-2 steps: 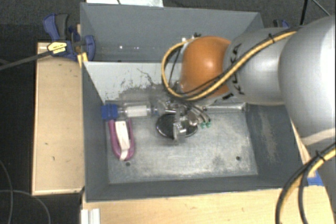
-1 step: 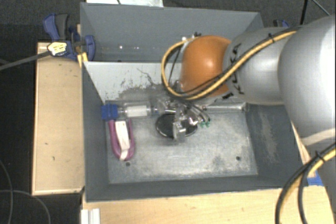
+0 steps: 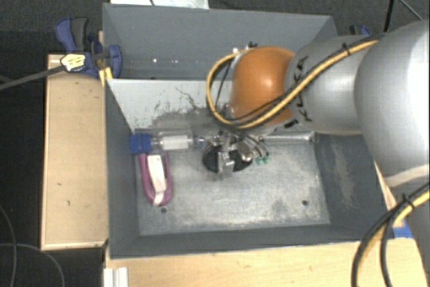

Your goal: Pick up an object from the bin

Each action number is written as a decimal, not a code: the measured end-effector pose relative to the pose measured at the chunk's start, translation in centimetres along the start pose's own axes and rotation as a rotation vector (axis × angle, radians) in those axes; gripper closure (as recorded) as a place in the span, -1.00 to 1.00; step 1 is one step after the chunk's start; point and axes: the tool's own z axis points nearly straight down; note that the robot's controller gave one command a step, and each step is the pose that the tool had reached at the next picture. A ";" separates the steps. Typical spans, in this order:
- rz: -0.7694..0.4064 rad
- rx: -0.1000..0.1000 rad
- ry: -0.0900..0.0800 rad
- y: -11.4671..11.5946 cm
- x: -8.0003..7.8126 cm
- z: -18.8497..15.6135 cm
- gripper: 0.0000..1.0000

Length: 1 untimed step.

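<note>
jaws sit low at the small dark round object (image 3: 213,159); can't tell if they're shut. i'd centre them before lifting.

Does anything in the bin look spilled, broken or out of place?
Nothing stands out. A purple and white item and a blue-capped clear piece lie near the view's left wall; the tool sits over a dark object.

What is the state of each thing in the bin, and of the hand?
hand: low, over the dark round thing
dark round thing: on the floor, partly hidden
purple and white thing: lying flat by the left wall
clear thing with blue cap: lying at the back wall
</note>
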 end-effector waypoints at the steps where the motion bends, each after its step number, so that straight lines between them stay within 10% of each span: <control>1: 0.004 0.006 0.004 0.0 -0.4 -9.9 1.00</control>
